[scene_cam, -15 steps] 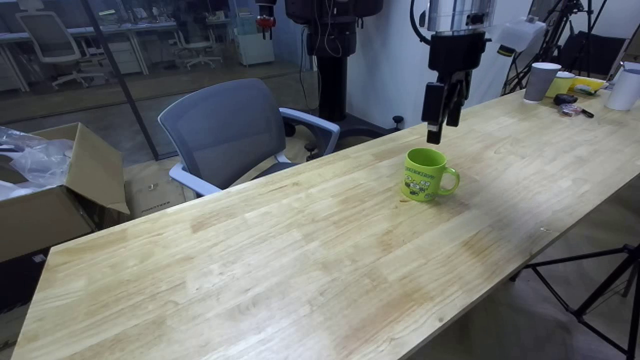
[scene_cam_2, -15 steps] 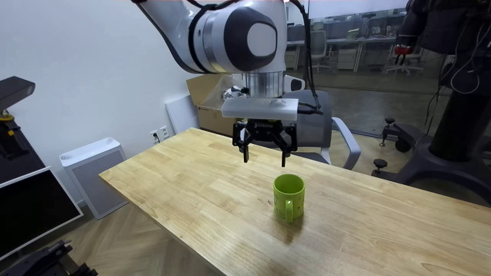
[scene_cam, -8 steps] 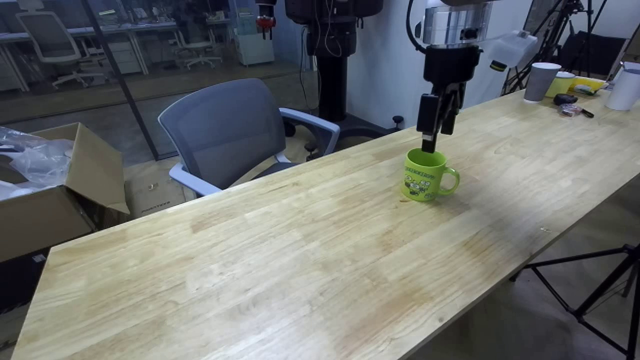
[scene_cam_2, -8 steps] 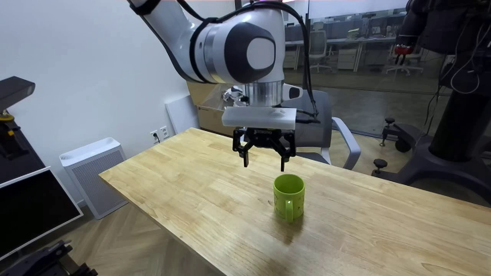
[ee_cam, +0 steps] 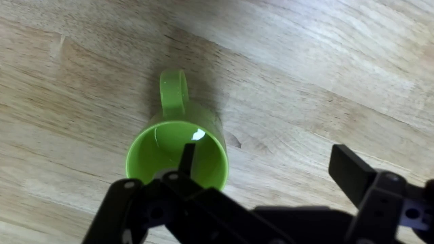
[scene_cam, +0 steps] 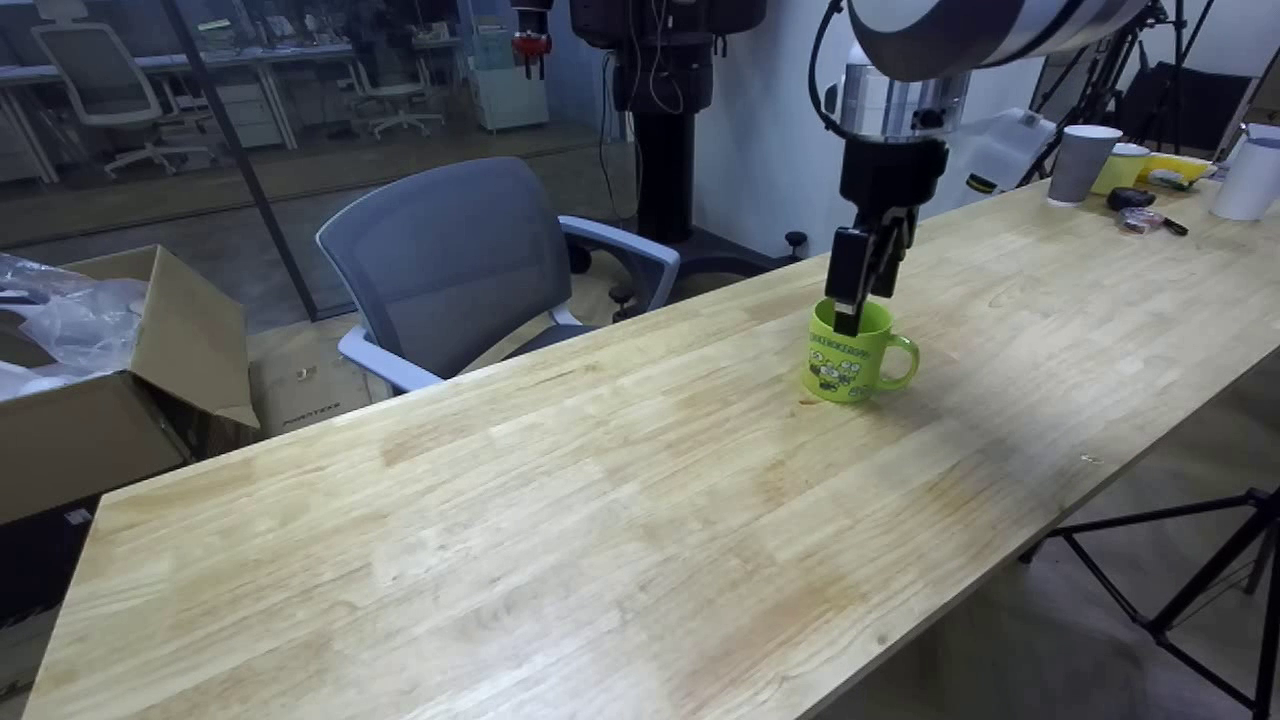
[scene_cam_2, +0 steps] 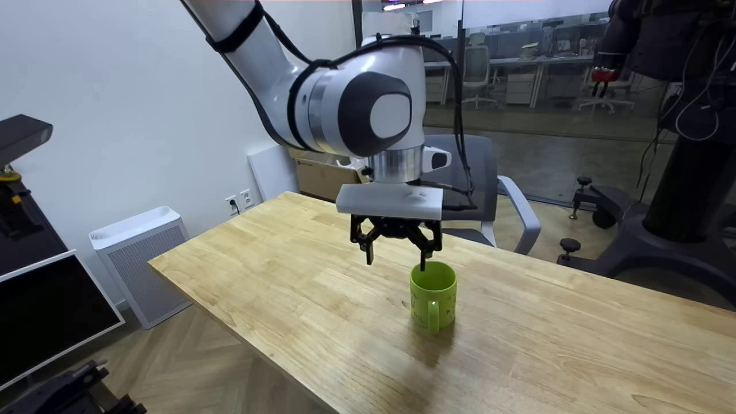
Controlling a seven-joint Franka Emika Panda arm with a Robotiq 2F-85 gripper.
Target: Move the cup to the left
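The cup is a lime-green mug with cartoon prints, upright on the wooden table (scene_cam: 500, 530). It shows in both exterior views, the cup (scene_cam: 835, 370) and the cup (scene_cam_2: 422, 307), and in the wrist view, the cup (ee_cam: 173, 93), handle toward the picture's top. My gripper (ee_cam: 263, 149) is open and empty. In the wrist view one finger overlaps the cup's mouth; the other is off to the right over bare wood. In both exterior views the gripper (scene_cam: 866, 310), also the gripper (scene_cam_2: 397, 265), points down at about rim height. I cannot tell whether the finger touches the rim.
A grey cup (scene_cam: 1083, 165), a second yellow-green mug (scene_cam: 1120, 170), a yellow bowl (scene_cam: 1180, 168) and a white container (scene_cam: 1250, 180) stand at the table's far end. An office chair (scene_cam: 450, 270) stands by the long edge. A cardboard box (scene_cam: 190, 350) is beyond the table's end.
The arm and open gripper have come down steadily, from above the cup to about its rim, drifting slightly sideways. The cup has not moved.
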